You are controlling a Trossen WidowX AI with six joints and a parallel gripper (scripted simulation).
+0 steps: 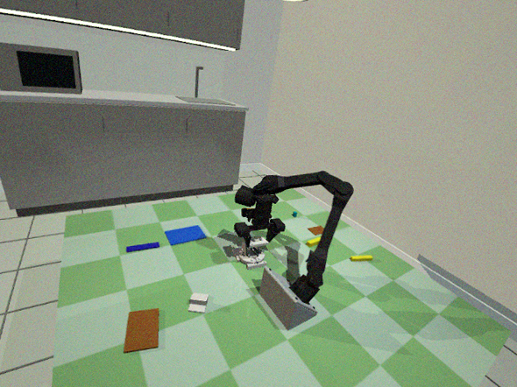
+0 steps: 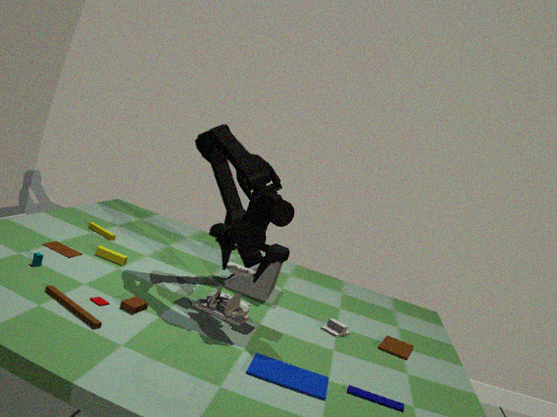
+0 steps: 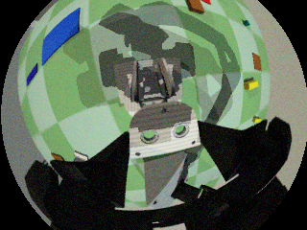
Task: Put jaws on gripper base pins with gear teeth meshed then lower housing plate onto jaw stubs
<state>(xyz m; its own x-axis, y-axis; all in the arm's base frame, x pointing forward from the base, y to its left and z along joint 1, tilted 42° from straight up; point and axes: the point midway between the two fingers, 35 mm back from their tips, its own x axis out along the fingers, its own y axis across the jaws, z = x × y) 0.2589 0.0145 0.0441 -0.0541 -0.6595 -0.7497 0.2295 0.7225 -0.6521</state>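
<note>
Pinched between the black jaws (image 1: 259, 243) (image 2: 240, 273) (image 3: 164, 136), where two round holes pierce it, the pale, flat housing plate (image 1: 258, 242) (image 2: 239, 269) (image 3: 164, 144) looks ribbed.

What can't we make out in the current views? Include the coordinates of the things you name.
- Gear mesh: too small in top and exterior; wrist shows the jaws (image 3: 167, 79) from above, teeth too small.
- Pins: not discernible in any view.
- Stubs: not identifiable; too small.
- Underside of the housing plate (image 1: 258, 242) (image 2: 240, 269) (image 3: 163, 126): faces away in wrist.
</note>
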